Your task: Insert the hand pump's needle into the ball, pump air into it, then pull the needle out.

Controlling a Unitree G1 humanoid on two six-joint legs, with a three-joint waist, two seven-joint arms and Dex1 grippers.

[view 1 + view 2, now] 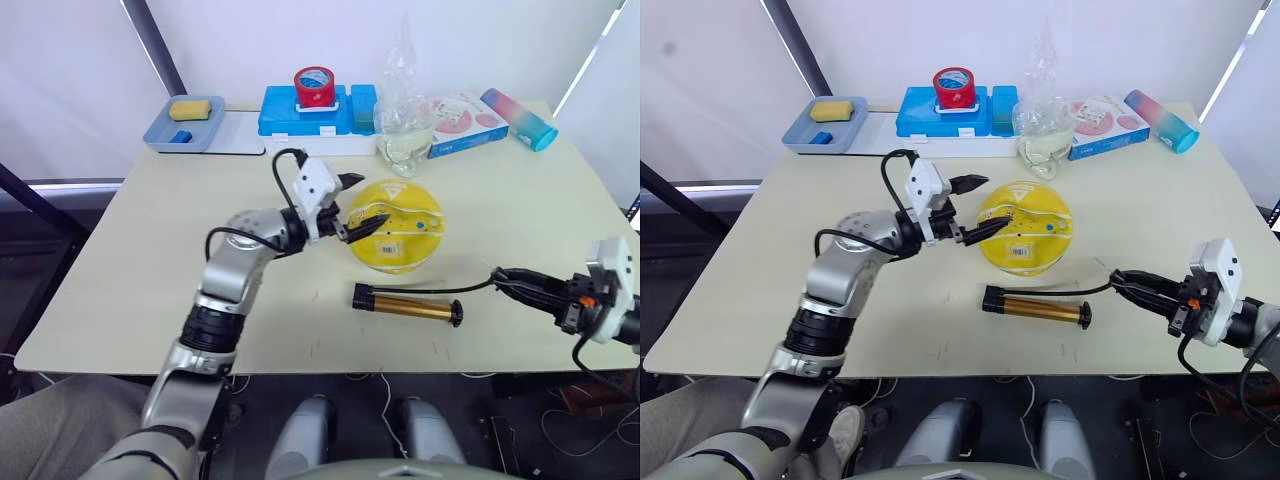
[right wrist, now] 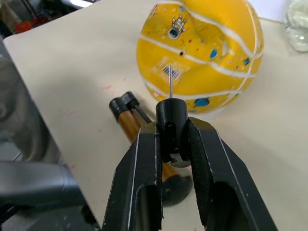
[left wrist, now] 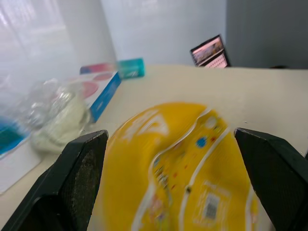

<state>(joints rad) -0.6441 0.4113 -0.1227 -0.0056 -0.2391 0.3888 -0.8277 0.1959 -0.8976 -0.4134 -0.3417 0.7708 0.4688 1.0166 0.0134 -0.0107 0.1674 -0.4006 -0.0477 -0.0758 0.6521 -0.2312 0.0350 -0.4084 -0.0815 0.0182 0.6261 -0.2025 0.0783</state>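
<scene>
Ball (image 1: 396,226), yellow with white seam lines and small printed pictures, sits on the table (image 1: 130,290) about mid-surface, its top looking dented and not fully round. Far to the ball's left and further back, a blue-grey tray (image 1: 160,134) holds a yellow sponge (image 1: 194,108). Just left of the ball, the left gripper (image 1: 361,204) has its two black fingers spread wide, one above the ball's upper left edge and one against its left side; the left wrist view shows the ball between them, but I cannot tell whether either finger touches it. Behind the ball stand a blue box (image 1: 318,113) with a red tape roll (image 1: 314,88) on top, a clear plastic bag (image 1: 404,130) and a flat pink-and-white box (image 1: 462,123). In front of the ball, near it but apart, the hand pump (image 1: 405,305) lies flat, and its black hose (image 1: 455,290) runs rightward. Right of the ball and well apart, the right gripper (image 2: 174,138) is pinched on the black fitting of the needle (image 2: 171,83), whose thin metal tip points toward the ball without touching it.
</scene>
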